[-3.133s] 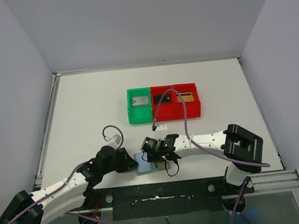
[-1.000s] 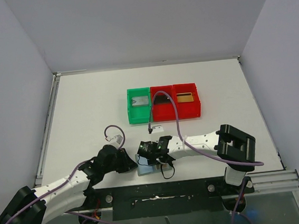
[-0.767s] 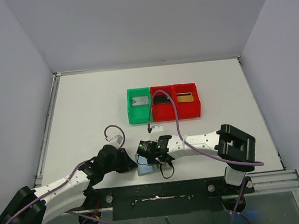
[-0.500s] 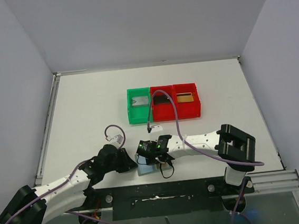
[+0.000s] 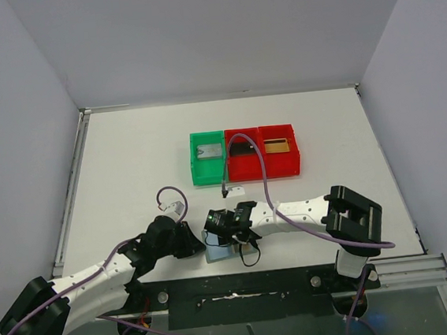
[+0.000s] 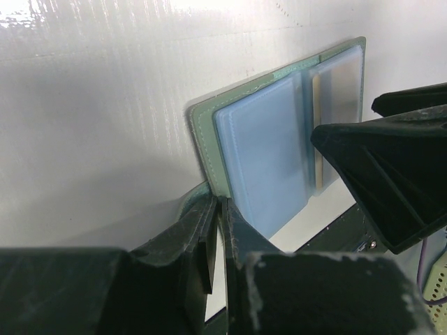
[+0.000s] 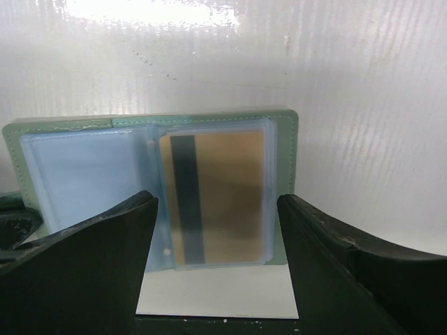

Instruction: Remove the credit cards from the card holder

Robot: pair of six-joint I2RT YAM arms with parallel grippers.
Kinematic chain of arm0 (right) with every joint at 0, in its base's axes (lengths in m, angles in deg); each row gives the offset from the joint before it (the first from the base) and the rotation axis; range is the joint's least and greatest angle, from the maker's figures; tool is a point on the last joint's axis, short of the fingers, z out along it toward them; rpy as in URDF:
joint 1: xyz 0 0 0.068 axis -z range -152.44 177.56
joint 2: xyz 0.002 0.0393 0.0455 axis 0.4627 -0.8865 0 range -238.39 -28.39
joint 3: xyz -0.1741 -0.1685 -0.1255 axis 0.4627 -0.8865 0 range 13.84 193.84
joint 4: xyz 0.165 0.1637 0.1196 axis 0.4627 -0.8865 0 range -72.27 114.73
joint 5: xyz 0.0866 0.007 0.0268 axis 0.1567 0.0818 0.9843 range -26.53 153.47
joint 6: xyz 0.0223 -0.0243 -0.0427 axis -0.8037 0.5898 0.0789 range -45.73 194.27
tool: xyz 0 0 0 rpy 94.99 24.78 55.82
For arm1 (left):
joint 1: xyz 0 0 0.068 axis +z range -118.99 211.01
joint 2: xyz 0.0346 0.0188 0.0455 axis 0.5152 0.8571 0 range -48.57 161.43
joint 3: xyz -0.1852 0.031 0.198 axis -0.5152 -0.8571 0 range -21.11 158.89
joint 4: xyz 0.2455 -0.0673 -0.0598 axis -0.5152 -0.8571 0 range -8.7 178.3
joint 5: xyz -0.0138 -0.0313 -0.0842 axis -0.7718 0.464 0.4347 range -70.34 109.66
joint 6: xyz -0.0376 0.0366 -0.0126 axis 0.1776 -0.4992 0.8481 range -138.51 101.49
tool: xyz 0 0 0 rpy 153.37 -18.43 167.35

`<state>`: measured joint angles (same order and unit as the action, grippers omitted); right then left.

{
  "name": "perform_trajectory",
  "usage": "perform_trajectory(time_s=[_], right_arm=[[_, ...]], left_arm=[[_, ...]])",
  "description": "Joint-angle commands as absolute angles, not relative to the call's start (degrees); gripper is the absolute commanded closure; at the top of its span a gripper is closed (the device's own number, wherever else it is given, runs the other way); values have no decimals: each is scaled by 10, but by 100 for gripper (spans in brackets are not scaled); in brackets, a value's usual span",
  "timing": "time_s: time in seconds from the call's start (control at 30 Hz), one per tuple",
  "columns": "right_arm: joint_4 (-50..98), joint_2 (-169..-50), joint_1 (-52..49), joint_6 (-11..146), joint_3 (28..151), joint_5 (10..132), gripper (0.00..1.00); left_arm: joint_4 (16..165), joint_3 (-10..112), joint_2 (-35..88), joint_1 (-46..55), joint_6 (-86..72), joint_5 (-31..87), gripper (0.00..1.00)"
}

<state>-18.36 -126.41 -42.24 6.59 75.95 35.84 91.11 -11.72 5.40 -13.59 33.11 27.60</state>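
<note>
The card holder (image 5: 218,250) lies open near the table's front edge, its green rim and pale blue sleeves showing in the left wrist view (image 6: 262,160). A gold credit card (image 7: 216,202) with a dark stripe sits inside the clear sleeve of its right panel; the left wrist view shows only the card's thin edge (image 6: 316,132). My left gripper (image 5: 202,245) is shut on the holder's left corner (image 6: 220,202). My right gripper (image 5: 230,232) hovers open over the right panel, its fingers either side of the card (image 7: 216,201) and touching nothing.
A green bin (image 5: 210,171) holding a grey card and two red bins (image 5: 263,166) stand mid-table; the right one holds a gold card (image 5: 277,145). The right arm's small white camera mount sits behind the grippers. The black front rail (image 5: 235,287) runs just below the holder.
My right gripper's jaws have spread wider over the last second. Since the oldest frame the right arm has shifted slightly left over the holder. The left gripper keeps its hold.
</note>
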Motion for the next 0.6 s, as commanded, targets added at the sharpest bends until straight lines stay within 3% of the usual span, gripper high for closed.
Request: perform_trajectory(time_s=[0.0, 0.27, 0.57], right_arm=[[-140, -1260, -421, 82, 761, 370, 30], [-149, -1292, -421, 84, 774, 378, 35], [-168, -1244, -427, 97, 789, 353, 25]], left_arm=[[898, -102, 62, -140, 316, 282, 92], [901, -99, 69, -140, 314, 284, 92], [902, -99, 72, -140, 312, 286, 92]])
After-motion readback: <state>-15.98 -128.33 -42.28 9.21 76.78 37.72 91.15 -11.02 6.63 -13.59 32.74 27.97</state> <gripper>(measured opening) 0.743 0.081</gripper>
